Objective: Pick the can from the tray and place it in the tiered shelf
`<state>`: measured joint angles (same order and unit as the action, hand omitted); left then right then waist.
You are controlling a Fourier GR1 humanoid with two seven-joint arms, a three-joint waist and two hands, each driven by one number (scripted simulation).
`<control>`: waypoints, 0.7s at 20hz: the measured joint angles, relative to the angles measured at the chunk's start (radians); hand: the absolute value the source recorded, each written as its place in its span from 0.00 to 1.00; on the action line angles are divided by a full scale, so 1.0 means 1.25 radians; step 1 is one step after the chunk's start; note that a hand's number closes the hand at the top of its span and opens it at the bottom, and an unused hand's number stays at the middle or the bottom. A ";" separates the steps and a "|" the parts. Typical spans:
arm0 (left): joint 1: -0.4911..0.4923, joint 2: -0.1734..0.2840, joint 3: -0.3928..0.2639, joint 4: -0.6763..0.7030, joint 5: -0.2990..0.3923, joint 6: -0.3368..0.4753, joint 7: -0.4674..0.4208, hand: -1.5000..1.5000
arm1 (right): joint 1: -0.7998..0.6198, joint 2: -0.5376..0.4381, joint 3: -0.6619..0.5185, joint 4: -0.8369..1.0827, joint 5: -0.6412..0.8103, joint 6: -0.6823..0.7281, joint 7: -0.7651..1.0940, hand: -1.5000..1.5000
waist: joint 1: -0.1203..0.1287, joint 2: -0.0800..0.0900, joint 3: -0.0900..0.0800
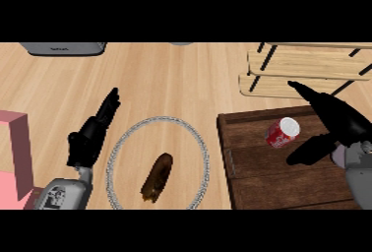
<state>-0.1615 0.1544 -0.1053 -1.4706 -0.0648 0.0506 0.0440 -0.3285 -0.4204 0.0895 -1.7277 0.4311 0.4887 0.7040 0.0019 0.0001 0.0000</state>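
Pale wooden counter (181, 83), evenly lit

The light wooden worktop (174, 83) carries a dark wooden tray (283, 177) at right, a tiered shelf (305, 74) behind it, a round plate (120, 147) at centre, a pink object (18, 152) at left, and a grey appliance (62, 48) at the far edge.

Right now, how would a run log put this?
can: standing on tray | right hand: open beside it | left hand: open, idle
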 measured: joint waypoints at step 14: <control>-0.014 -0.046 0.018 0.015 -0.043 -0.008 -0.001 0.50 | 0.022 0.072 -0.013 0.100 0.145 -0.024 -0.106 0.00 | -0.001 0.000 0.000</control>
<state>-0.1785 0.0972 -0.0824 -1.4514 -0.1188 0.0409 0.0427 -0.3005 -0.3305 0.0730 -1.6033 0.6126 0.4586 0.5721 0.0012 0.0000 0.0000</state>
